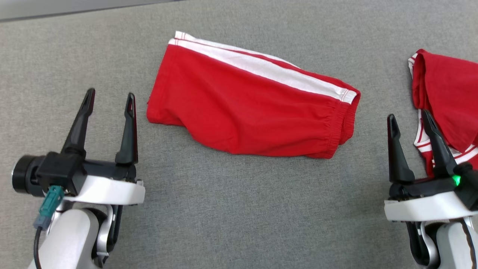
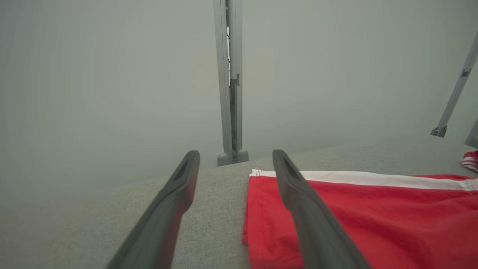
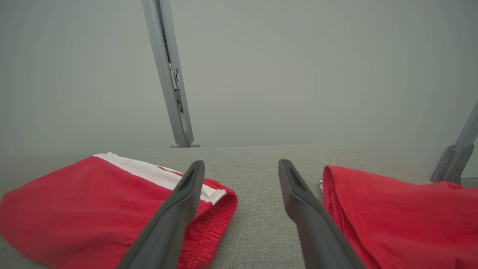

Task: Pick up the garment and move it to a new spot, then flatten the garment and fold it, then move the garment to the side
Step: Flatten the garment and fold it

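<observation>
Shorts [image 1: 246, 108]: folded, centre of table [image 1: 224, 209].
Left gripper [image 1: 110, 93]: wide open, empty, at their 8 o'clock.
Right gripper [image 1: 408, 115]: wide open, empty, at 4 o'clock, beside second garment [image 1: 448, 89].
Advice: probably pinch all layers at both ends; lift level.

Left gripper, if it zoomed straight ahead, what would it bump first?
Likely nothing nearby: the open left gripper points along bare grey tabletop, with the red shorts just off to its right. Past the table's far edge stands a metal post, though depth is hard to judge.

Red cloth garment [image 1: 246, 108] matt w/ white stripe; grey woven table cover [image 1: 231, 216] rough-looking.
</observation>
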### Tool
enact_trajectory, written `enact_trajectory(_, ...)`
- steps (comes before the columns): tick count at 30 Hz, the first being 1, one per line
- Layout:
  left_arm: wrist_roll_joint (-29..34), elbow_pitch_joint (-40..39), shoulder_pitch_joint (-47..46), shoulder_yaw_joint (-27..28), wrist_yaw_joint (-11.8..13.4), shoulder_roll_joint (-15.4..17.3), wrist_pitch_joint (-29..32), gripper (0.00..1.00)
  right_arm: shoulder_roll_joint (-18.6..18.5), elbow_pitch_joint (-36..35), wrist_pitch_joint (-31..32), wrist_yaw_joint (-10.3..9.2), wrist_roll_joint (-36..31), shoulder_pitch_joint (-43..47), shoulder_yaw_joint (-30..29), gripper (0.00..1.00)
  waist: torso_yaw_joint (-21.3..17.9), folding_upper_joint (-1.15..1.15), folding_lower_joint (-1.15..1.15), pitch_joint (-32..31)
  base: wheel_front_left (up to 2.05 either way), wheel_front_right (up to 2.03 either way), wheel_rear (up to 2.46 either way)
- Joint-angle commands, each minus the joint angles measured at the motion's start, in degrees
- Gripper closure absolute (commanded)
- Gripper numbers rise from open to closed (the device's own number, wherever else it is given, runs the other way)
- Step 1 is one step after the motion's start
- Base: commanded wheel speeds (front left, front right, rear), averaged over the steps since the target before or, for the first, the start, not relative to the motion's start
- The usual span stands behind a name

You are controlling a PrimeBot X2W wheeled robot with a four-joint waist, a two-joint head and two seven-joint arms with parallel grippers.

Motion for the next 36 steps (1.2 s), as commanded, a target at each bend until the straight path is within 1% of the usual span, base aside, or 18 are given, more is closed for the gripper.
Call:
enact_trajectory(1, 0.19, -0.55, 0.76, -0.03, 0.51, 0.18, 0.25, 0.00, 0.06, -0.29, -0.04, 0.02, -0.77, 1.02, -0.59, 0.00, 0.37, 0.00, 0.00, -1.05, 0.00, 0.00, 0.00)
enact_trajectory(6, 0.05, -2.14, 3.46, -0.69, 1.18, 0.81, 2.08, 0.00, 0.41, -0.75, 0.74, 0.02, -1.20, 4.10, -1.80, 0.00, 0.39, 0.00, 0.00, -2.75, 0.00, 0.00, 0.00)
enact_trajectory(12, -0.44, -3.09, 4.25, -1.02, 1.55, 0.96, 3.29, 0.00, 0.41, -1.18, 1.43, 0.02, 0.50, 5.70, -2.34, 0.00, 0.19, 0.00, 0.00, -3.35, 0.00, 0.00, 0.00)
enact_trajectory(20, -0.71, -2.67, 2.27, -1.56, 0.82, 1.40, 4.34, 0.00, 0.41, -1.63, 1.45, 0.02, 1.26, 5.09, -1.48, 0.00, -0.54, 0.00, 0.00, -3.09, 0.00, 0.00, 0.00)
enact_trajectory(22, -1.00, -2.47, 0.97, -1.92, 0.04, 1.21, 4.77, 0.00, 0.39, -1.73, 1.36, 0.02, 1.58, 4.84, -1.33, 0.00, -0.84, 0.00, 0.00, -2.88, 0.00, 0.00, 0.00)
enact_trajectory(25, -1.50, -1.30, -2.71, -3.21, -2.06, 0.89, 6.22, 0.00, 0.39, -1.89, 1.25, 0.02, 1.89, 4.46, -1.15, 0.00, -1.28, 0.00, 0.00, -2.09, 0.00, 0.00, 0.00)
enact_trajectory(30, -3.49, 5.40, -9.61, -5.19, -5.85, 0.70, 12.70, 0.00, 0.34, -1.43, 0.91, 0.02, 2.96, 3.37, 0.65, 0.00, -3.34, 0.00, 0.00, -0.52, 0.00, 0.00, 0.00)
enact_trajectory(33, -5.39, 10.59, -12.51, -5.33, -7.09, 0.56, 16.85, 0.00, 0.36, -0.82, 0.56, 0.02, 4.20, 3.19, 1.20, 0.00, -4.86, 0.00, 0.00, 0.33, 0.00, 0.00, 0.00)
enact_trajectory(34, -5.39, 10.59, -12.51, -5.33, -7.09, 0.56, 16.85, 0.00, 0.36, -0.82, 0.56, 0.02, 4.20, 3.19, 1.20, 0.00, -4.86, 0.00, 0.00, 0.33, 0.00, 0.00, 0.00)
enact_trajectory(36, -6.65, 13.78, -13.49, -5.09, -7.69, 0.88, 19.03, 0.00, 0.36, -0.25, 0.35, 0.02, 4.82, 2.91, 1.40, 0.00, -5.85, 0.00, 0.00, 0.81, 0.00, 0.00, 0.00)
